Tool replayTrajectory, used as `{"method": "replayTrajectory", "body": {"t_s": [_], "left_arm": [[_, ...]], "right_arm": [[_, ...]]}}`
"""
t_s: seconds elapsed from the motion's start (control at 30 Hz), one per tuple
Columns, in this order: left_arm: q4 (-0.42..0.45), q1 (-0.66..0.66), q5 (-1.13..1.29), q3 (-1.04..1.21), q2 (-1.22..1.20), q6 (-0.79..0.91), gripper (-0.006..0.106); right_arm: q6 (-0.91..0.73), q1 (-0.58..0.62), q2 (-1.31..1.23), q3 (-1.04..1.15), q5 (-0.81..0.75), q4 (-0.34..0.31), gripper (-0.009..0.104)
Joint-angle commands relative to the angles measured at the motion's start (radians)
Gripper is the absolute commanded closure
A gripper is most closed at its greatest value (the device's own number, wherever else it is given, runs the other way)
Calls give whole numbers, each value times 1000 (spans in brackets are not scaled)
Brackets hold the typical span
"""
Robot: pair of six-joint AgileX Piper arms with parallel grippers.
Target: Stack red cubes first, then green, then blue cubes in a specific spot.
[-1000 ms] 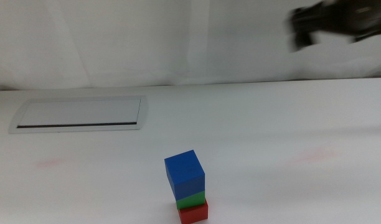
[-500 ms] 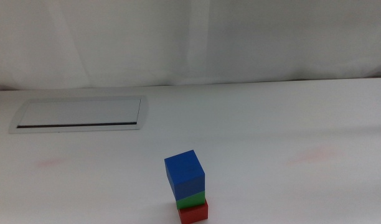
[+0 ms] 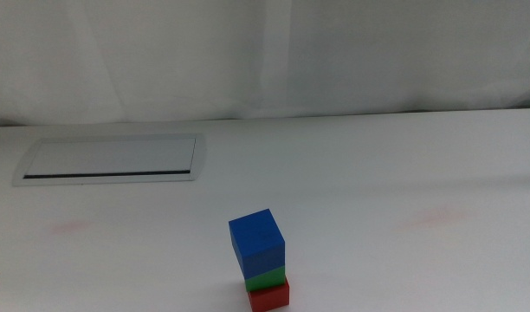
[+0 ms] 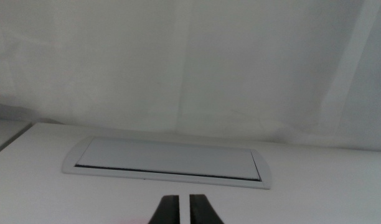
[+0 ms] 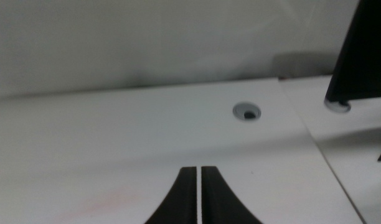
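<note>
The three cubes stand in one column near the front edge of the white table in the middle view: the red cube at the bottom, the green cube on it, the blue cube on top, turned slightly off square. Neither arm shows in the middle view. The left gripper is shut with nothing between its jaws, far from the stack, facing the grey-framed panel. The right gripper is shut and holds nothing, over bare tabletop.
A flat grey-framed panel with a dark slot lies at the back left. A small round hole sits in the tabletop near the right edge, and a dark stand rises beyond it. White curtain backs the table.
One second ago the right arm showed blurred at the top right of the middle view; it has left that view. The stack has not moved.
</note>
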Motion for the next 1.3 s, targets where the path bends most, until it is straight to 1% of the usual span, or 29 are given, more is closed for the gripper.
{"method": "replayTrajectory", "body": {"t_s": [0.0, 0.13, 0.2, 0.27, 0.33, 0.4, 0.47, 0.67, 0.77, 0.93, 1.1, 1.27], "left_arm": [[-6, -6, -2, 39, -4, 3, 103], [-6, -6, -2, 39, -4, 3, 103], [-6, -6, -2, 39, -4, 3, 103], [-6, -6, -2, 39, -4, 3, 103], [-6, -6, -2, 39, -4, 3, 103], [-6, -6, -2, 39, -4, 3, 103], [-6, -6, -2, 39, -4, 3, 103], [-6, -6, -2, 39, -4, 3, 103], [-6, -6, -2, 39, -4, 3, 103], [-6, -6, -2, 39, -4, 3, 103], [-6, -6, -2, 39, -4, 0, 103], [-6, -6, -2, 39, -4, 41, 103]], "right_arm": [[-7, -7, -167, 88, -31, 1, 98], [3, -7, -349, 188, -69, 16, 98], [114, -7, -382, 255, -133, 26, 98], [195, -7, -371, 312, -208, 8, 98], [184, -7, -352, 381, -304, -11, 98], [184, -7, -329, 445, -408, -59, 98], [184, -7, -302, 508, -472, -95, 98], [182, -7, -268, 597, -511, -116, 98], [148, -7, -268, 617, -585, -143, 98], [150, -7, -268, 649, -626, -143, 98], [150, -7, -268, 651, -623, -139, 98], [150, -7, -268, 651, -623, -139, 98]]}}
